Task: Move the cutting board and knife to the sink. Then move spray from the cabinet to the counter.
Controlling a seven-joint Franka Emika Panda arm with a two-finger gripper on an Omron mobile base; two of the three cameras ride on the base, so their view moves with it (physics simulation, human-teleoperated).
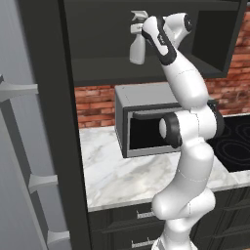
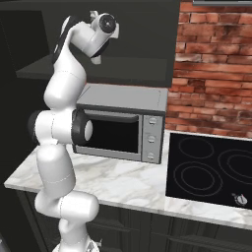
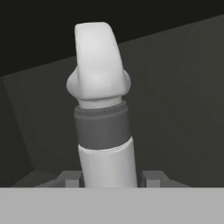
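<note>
From the left base view, the spray stands upright inside the cabinet, the arm's hand right against its side. In the right base view, the marble worktop lies below beside the microwave. In the hand view, the claw grips the bottle's body between its 2 fingertips, long axis running up and away from them; no label or writing is readable.

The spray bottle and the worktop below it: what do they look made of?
The small pale grey-white spray bottle looks like matte plastic: smooth moulded head, ribbed dark collar, no glint, though the render leaves it open. The white grey-veined worktop looks like polished marble or an imitation, judging by its irregular veining and faint sheen.
</note>
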